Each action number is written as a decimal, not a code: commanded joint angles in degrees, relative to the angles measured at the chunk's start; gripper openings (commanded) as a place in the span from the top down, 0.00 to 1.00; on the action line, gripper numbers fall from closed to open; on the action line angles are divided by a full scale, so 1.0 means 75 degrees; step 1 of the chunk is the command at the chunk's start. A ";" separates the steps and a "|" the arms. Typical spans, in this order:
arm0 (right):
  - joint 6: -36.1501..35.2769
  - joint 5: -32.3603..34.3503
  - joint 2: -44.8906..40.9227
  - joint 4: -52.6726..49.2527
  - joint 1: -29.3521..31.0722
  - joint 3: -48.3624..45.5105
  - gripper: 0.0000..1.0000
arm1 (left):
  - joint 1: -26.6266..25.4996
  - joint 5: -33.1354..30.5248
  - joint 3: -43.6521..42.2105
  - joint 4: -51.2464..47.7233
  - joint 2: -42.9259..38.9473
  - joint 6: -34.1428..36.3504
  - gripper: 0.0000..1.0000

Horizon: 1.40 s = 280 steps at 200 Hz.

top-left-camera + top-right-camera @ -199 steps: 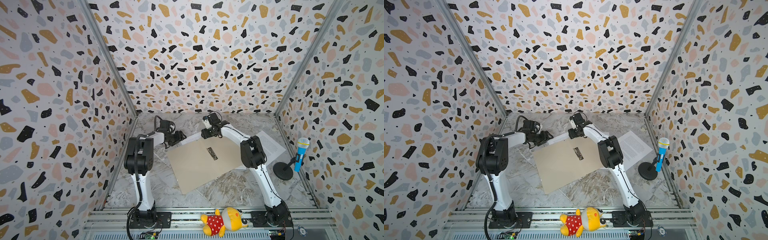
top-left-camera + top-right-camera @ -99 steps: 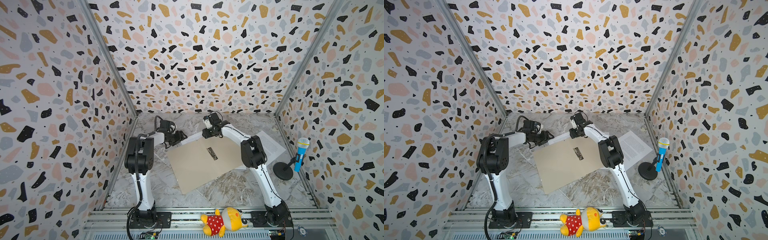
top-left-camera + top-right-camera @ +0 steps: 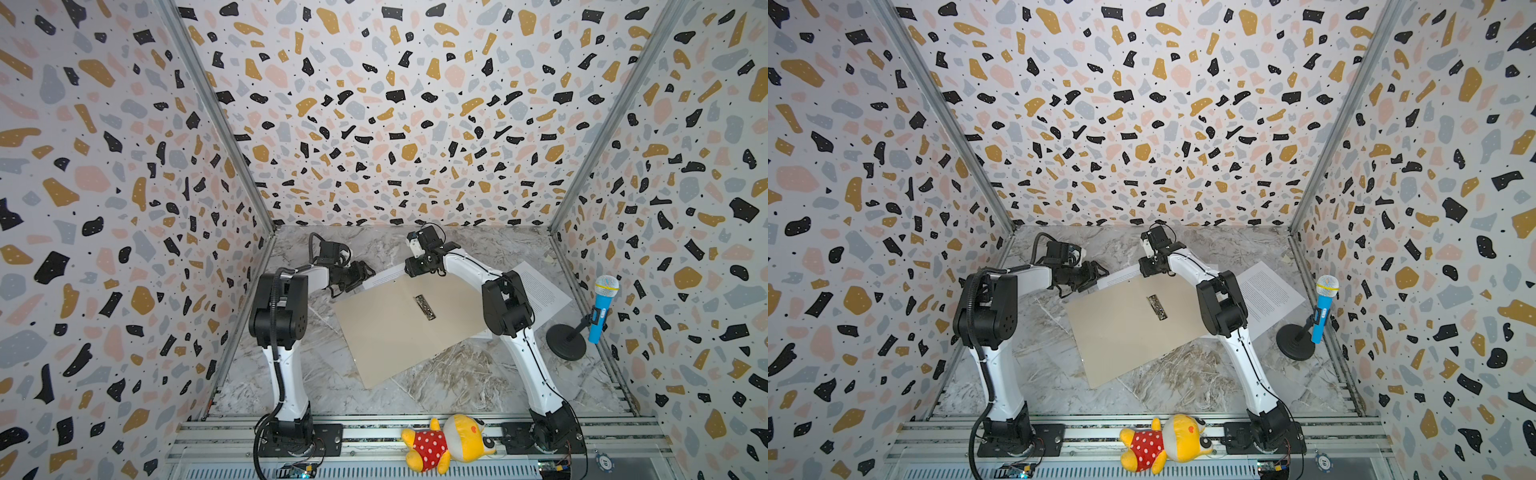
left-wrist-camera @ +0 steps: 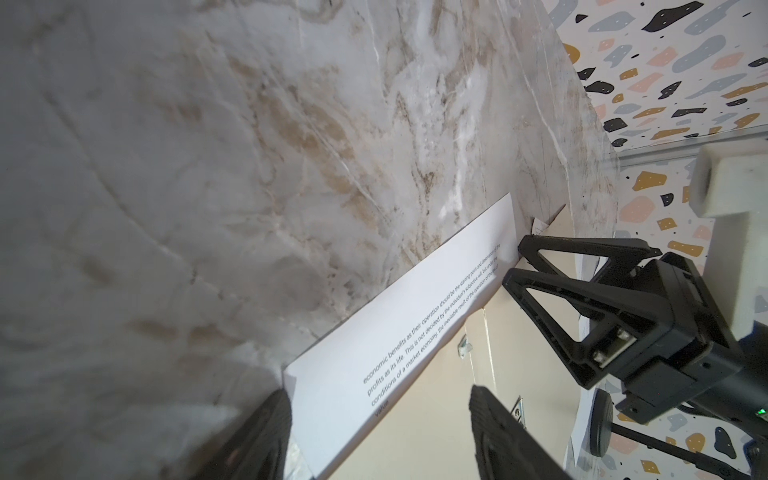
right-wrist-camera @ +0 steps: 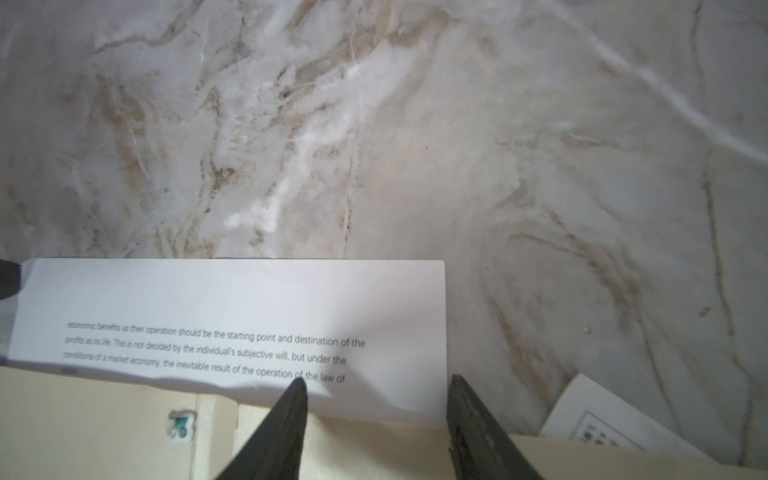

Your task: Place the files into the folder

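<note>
The left gripper (image 3: pixel 365 272) hangs with its jaws apart over one corner of a printed text sheet (image 4: pixel 415 316) and clamps nothing. That sheet only pokes out past the far edge of the open tan folder (image 3: pixel 395 336), the rest of it covered by the card (so not filed, I judge). The spine clip (image 3: pixel 425 307) lies bare, with no page on the inner faces. The right gripper (image 5: pixel 376 384), jaws likewise apart and empty, sits at the same sheet's other end. Right of the folder, a second text sheet (image 3: pixel 544 291) lies on the marble table (image 3: pixel 436 386), and a sheet of drawings (image 5: pixel 598 419) lies just beside the folder's edge. By my reading, all three are left to file.
</note>
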 commanded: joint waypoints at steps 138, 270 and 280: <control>0.0304 -0.1711 -0.0011 -0.0665 -0.0773 -0.0067 0.24 | 0.0053 -0.0636 -0.0008 -0.0672 -0.0407 -0.0143 0.27; 0.0274 -0.1234 -0.2919 0.0802 -0.1996 -0.3618 0.01 | -0.0388 -0.0990 0.0140 -0.1053 -0.0800 0.0035 0.23; 0.0249 -0.1287 -0.3100 0.0940 -0.2070 -0.3846 0.01 | -0.0447 -0.0994 0.0242 -0.1119 -0.0708 0.0089 0.23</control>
